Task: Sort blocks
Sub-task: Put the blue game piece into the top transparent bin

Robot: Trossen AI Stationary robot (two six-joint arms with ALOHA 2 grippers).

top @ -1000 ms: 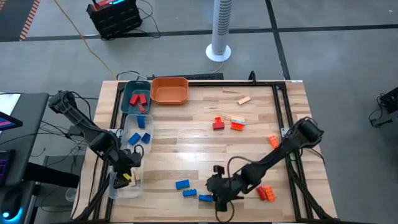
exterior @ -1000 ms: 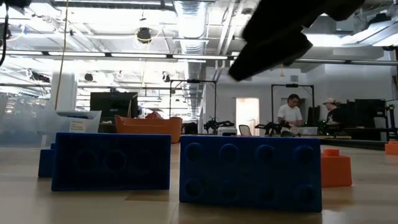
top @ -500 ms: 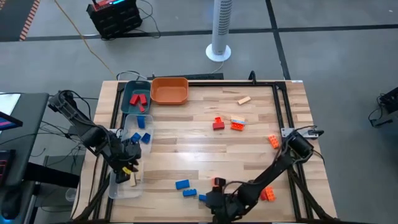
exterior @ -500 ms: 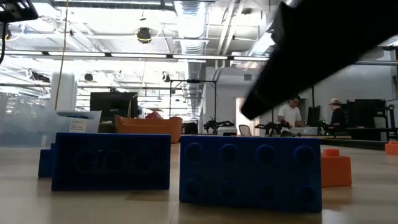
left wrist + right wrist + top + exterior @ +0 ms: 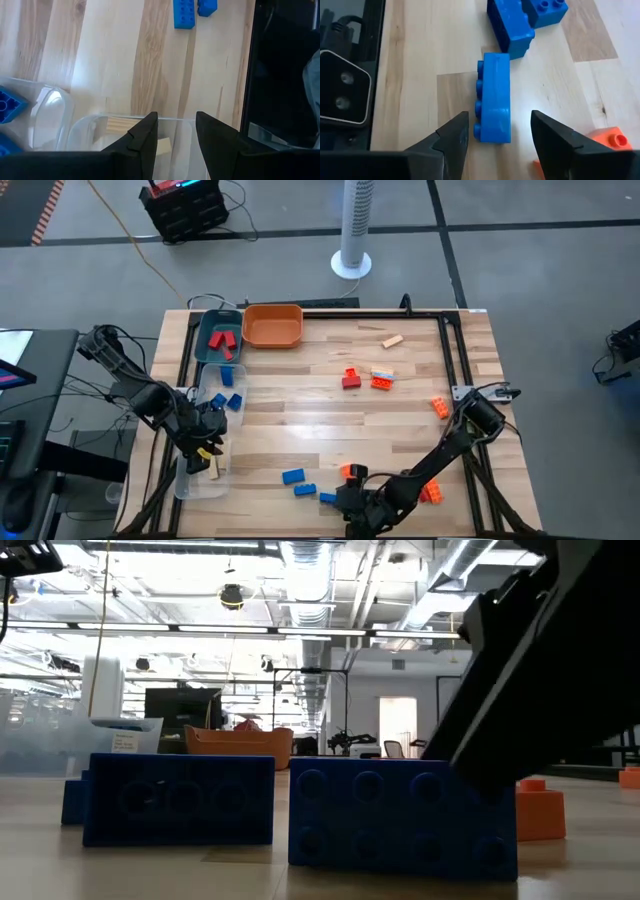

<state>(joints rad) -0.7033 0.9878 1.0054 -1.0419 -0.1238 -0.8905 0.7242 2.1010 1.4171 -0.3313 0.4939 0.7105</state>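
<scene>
Grey floor, a white tower fan (image 5: 353, 230) behind the table, and ceiling strip lights (image 5: 200, 630).

Wooden table (image 5: 300, 420) (blocks (image 5: 292, 476), trays (image 5: 272, 326))

Bright ceiling lights (image 5: 300, 580) glare at twelve o'clock in the low view; the right arm (image 5: 550, 670) looms black, blurred, backlit.

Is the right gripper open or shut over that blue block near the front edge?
Open. In the right wrist view the right gripper has its two dark fingers spread on either side of the blue block, neither touching it.
</scene>
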